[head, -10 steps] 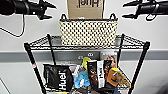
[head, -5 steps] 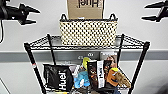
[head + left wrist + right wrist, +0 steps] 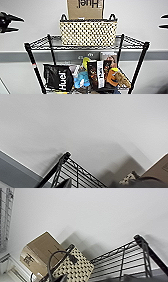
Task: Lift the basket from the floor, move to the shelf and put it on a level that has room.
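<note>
The cream woven basket [image 3: 88,32] stands upright on the top level [image 3: 40,42] of the black wire shelf [image 3: 143,53], its two black loop handles sticking up. My left gripper [image 3: 13,23] hangs open to the left of the shelf, well apart from the basket. My right gripper [image 3: 165,21] is open at the far right, also clear of it. In the right wrist view the basket [image 3: 75,268] and one handle sit on the wire tier [image 3: 120,258]. The left wrist view catches a corner post [image 3: 65,155] of the shelf. The floor is hidden.
A brown "Huel" cardboard box [image 3: 85,8] stands inside the basket, sticking up out of it. The lower tier holds a black Huel bag [image 3: 58,78], snack packets [image 3: 98,73] and other clutter. A grey band [image 3: 12,56] runs along the wall.
Both grippers have drawn away from the basket, outward to the picture's sides and lower. The basket stays where it is on the top tier.
</note>
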Robot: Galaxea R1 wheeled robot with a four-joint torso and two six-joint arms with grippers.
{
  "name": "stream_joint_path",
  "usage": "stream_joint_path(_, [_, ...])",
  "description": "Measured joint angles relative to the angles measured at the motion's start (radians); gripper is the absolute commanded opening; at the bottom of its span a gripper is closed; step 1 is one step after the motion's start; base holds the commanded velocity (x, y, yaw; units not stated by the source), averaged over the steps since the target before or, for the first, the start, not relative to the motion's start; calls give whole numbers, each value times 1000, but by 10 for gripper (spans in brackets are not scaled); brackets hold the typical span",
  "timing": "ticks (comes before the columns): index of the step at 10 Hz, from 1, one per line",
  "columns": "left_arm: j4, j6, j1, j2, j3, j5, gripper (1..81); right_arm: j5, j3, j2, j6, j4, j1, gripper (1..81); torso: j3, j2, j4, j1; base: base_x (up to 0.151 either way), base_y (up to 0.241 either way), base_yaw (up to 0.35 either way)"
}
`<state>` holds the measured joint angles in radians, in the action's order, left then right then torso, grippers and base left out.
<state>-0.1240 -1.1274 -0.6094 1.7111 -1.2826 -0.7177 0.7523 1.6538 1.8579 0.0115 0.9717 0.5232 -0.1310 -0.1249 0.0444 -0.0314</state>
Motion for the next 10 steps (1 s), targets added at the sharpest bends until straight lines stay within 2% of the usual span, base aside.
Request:
stream_joint_path(2, [-3, 47, 71, -55, -13, -32, 811, 40, 3, -48, -14, -66, -41, 811, 0, 0, 0, 0, 0, 0, 0])
stream_joint_path(5, [-7, 114, 154, -129, -27, -43, 811, 70, 18, -88, -20, -122, -123, 811, 1, -1, 0, 0, 0, 0, 0])
stream_joint_path(7, [-9, 158, 217, -180, -30, -47, 811, 79, 21, -99, -20, -150, -210, 811, 1, -1, 0, 0, 0, 0, 0])
stream_joint_path(10, [-11, 199, 331, -206, -31, -43, 811, 78, 23, -108, -20, -193, -349, 811, 1, -1, 0, 0, 0, 0, 0])
